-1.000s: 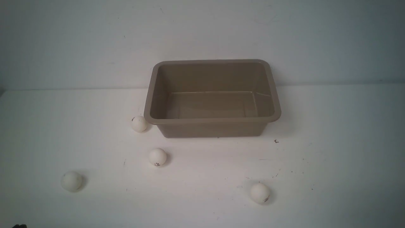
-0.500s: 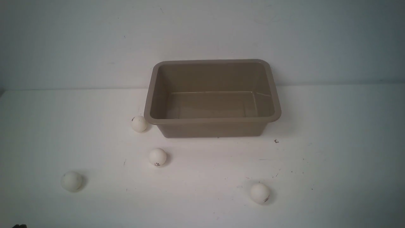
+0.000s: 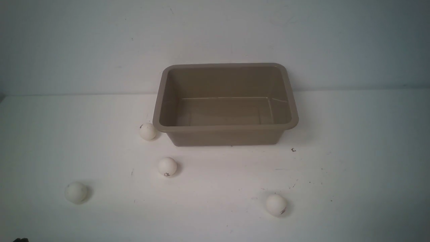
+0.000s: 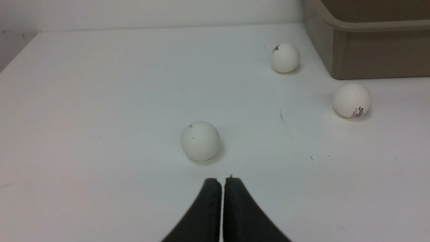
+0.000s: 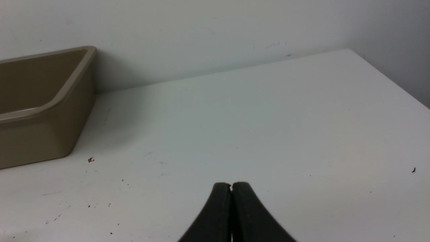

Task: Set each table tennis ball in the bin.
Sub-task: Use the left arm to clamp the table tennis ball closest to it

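The tan-brown bin [image 3: 162, 97] stands at the back middle of the white table, nothing in it. Several white table tennis balls lie in front of it: one ball [image 3: 147, 131] beside its front left corner, one ball [image 3: 167, 166] nearer, one ball [image 3: 76, 192] far left, one ball [image 3: 276, 204] front right. My left gripper [image 4: 223, 179] is shut and holds nothing, just short of the far-left ball [image 4: 200, 140]; two other balls [image 4: 285, 57] [image 4: 351, 100] and the bin [image 4: 369, 53] lie beyond. My right gripper [image 5: 231, 184] is shut on nothing, over bare table right of the bin [image 5: 40, 134].
A white wall rises right behind the bin. The table's right edge [image 5: 389, 79] and its far left corner [image 4: 20, 50] show in the wrist views. Small dark specks [image 3: 293, 150] dot the tabletop.
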Robot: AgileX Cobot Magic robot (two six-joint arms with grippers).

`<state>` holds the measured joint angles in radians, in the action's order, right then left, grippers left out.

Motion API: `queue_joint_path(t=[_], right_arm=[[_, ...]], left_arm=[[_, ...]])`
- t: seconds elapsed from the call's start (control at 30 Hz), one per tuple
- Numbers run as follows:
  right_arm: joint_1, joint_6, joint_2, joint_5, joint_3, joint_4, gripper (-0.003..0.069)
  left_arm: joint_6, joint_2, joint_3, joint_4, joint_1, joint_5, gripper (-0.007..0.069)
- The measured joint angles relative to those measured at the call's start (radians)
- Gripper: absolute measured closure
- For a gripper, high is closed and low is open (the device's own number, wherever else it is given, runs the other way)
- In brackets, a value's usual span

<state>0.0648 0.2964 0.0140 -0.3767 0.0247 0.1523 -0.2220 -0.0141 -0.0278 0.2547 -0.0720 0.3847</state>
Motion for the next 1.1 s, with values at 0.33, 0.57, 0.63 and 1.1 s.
queue_joint_path(t=[0.33,0.57,0.63,1.1], right_arm=[[0.0,0.0,0.0,0.0,0.0,0.0,0.0675],[0.0,0.0,0.0,0.0,0.0,0.0,0.0675],[-0.001,0.004,0.0,0.003,0.0,-0.021,0.0675],[-0.005,0.053,0.0,0.457,0.004,-0.48,0.0675]], left_arm=[[0.006,0.0,0.0,0.024,0.0,0.0,0.0629],[0.067,0.0,0.0,0.351,0.0,0.0,0.0629],[0.068,0.0,0.0,0.488,0.0,-0.001,0.0629],[-0.022,0.0,0.0,1.007,0.0,-0.071,0.0629]])
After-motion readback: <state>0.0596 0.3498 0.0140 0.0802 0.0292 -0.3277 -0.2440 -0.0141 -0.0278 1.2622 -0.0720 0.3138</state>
